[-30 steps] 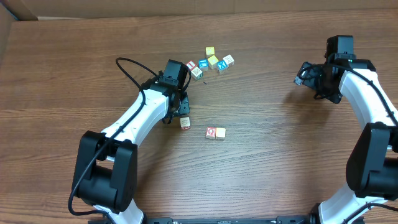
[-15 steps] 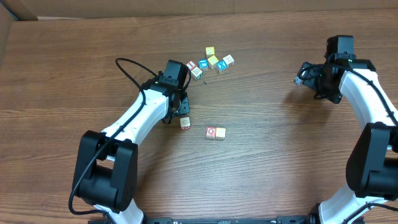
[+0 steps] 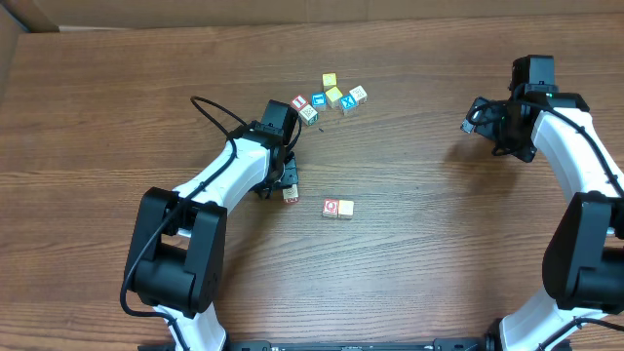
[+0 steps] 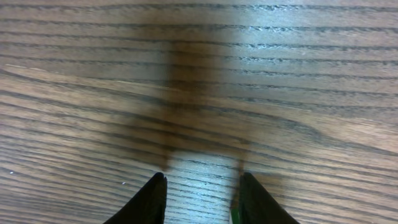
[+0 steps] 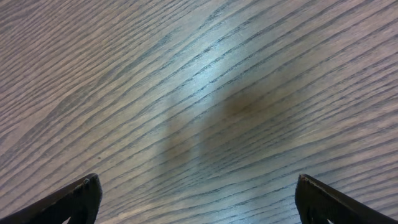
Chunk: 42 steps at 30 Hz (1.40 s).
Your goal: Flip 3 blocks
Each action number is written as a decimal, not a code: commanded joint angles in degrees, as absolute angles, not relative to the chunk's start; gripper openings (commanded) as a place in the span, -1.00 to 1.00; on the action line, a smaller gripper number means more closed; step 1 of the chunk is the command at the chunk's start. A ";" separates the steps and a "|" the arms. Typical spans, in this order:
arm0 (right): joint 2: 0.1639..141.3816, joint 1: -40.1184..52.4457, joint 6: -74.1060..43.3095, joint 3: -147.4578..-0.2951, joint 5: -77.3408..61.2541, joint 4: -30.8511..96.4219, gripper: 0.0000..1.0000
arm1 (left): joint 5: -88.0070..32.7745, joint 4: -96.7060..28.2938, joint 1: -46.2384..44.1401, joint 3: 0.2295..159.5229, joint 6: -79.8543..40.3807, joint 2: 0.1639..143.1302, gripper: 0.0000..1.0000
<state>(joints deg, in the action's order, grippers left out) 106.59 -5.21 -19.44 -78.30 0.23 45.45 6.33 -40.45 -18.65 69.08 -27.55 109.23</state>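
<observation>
Left gripper [image 4: 202,186]: fingers narrowly parted, bare wood between, gripping nothing. Right gripper [image 5: 198,186]: fingers spread wide, empty. Three blocks: single block [image 3: 291,193] just beside left gripper; pair of blocks [image 3: 332,208] touching each other, nearby. About seven other cubes [image 3: 334,96] clustered beyond.

The counter [image 3: 107,107] in front of me is brown wood, its grain running side to side in the overhead view. Toward the far middle lies a loose cluster of small cubes. It holds a yellow cube [image 3: 330,80], a second yellow cube [image 3: 334,95] just nearer, a white-and-blue cube [image 3: 358,94], a blue X cube [image 3: 348,105], a blue-faced cube [image 3: 319,100], a red-marked cube [image 3: 299,101] and a grey-printed cube [image 3: 309,114]. Nearer to me, apart from that cluster, a pale block [image 3: 291,193] sits on its own. Close on its right a red-printed block [image 3: 331,208] and a tan block [image 3: 346,209] lie side by side, touching.
</observation>
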 commanded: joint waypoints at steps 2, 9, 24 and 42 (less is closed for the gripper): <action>106.52 -5.23 -19.25 -78.83 0.38 45.15 1.00 | 4.16 -40.25 -19.05 68.71 -28.77 111.44 -0.43; 106.52 -5.23 -19.22 -78.83 0.38 45.15 1.00 | -2.59 -40.14 -19.38 68.71 -28.42 113.60 -0.72; 106.52 -5.23 -19.25 -78.83 0.38 45.15 1.00 | 1.65 -44.95 -18.74 78.81 -28.84 111.92 -0.90; 106.52 -5.23 -19.25 -78.83 0.38 45.15 1.00 | 3.05 -47.51 -19.81 68.93 -30.89 109.01 -0.92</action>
<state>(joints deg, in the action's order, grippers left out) 106.59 -5.21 -19.44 -78.30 0.25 45.43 5.63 -49.23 -19.20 71.94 -30.09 109.78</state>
